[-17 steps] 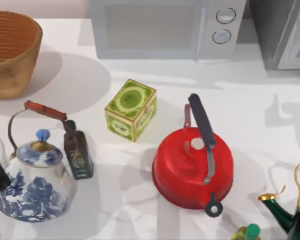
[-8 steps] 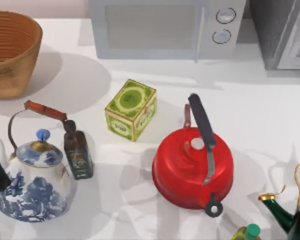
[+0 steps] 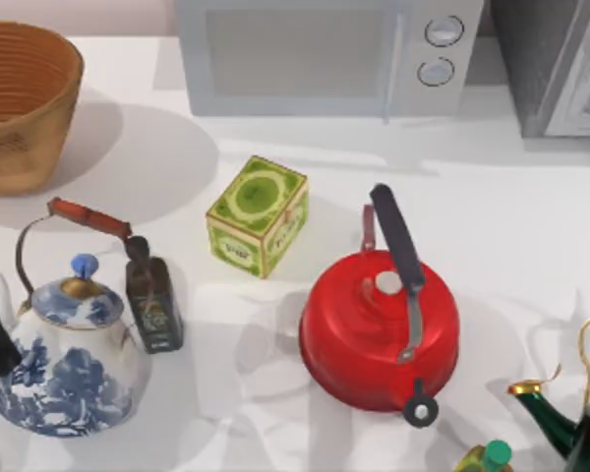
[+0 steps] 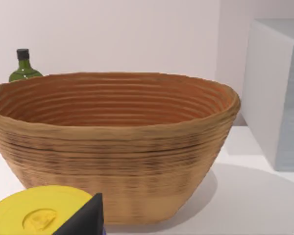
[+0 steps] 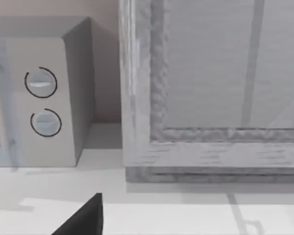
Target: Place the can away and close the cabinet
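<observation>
From above, the white worktop (image 3: 531, 216) carries a crowd of kitchen things: a woven basket (image 3: 20, 103) at the far left, a microwave (image 3: 324, 54) along the back, and the grey cabinet (image 3: 560, 64) at the back right corner. Nearer the middle stand the green square tea tin (image 3: 258, 216), the red kettle (image 3: 379, 329) with its dark handle laid over the lid, a blue-and-white teapot (image 3: 69, 359) and a dark small bottle (image 3: 154, 305) touching its side. A dark green pot (image 3: 570, 423) with a gold spout sits at the right edge. At the left edge, beside the teapot, a black shape pokes in — probably part of the left arm. I cannot pick out the can among these things, so where it stands is not clear to me; it may lie outside this framing.

The left wrist view looks across at the basket's ribbed wall, with a green bottle (image 4: 23, 66) behind it and a yellow lid (image 4: 36, 213) close under the camera. A black wedge, likely a finger of the left pincer (image 4: 83, 220), juts in beside that lid; whether the pincer is spread or pressed together I cannot tell.

The right wrist view faces the cabinet's framed door and the microwave's two dials (image 5: 41, 103) — a sensible aim, since the cabinet is the goal. A black tip of the right pincer (image 5: 83, 218) shows low in the picture; its state I cannot tell either.
</observation>
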`<state>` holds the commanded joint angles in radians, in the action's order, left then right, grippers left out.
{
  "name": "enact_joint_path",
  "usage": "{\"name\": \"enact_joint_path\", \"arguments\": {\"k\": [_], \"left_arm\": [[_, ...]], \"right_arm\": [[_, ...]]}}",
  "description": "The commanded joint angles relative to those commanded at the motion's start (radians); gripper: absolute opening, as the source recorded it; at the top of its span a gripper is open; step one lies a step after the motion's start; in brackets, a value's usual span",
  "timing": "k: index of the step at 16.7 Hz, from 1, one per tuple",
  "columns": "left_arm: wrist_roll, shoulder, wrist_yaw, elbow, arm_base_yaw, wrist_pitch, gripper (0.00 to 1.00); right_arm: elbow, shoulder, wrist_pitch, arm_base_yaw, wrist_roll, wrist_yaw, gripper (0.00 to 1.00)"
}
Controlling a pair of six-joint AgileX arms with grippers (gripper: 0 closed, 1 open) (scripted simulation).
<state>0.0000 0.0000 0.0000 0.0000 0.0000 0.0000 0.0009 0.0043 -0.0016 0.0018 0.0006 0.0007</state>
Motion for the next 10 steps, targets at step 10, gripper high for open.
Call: {"name": "enact_joint_path", "arguments": {"k": [10], "left_arm": [[0.000, 0.000, 0.000, 0.000, 0.000, 0.000, 1.00]], "right_arm": [[0.126, 0.465, 0.370, -0.338, 0.013, -0.328, 1.00]]}}
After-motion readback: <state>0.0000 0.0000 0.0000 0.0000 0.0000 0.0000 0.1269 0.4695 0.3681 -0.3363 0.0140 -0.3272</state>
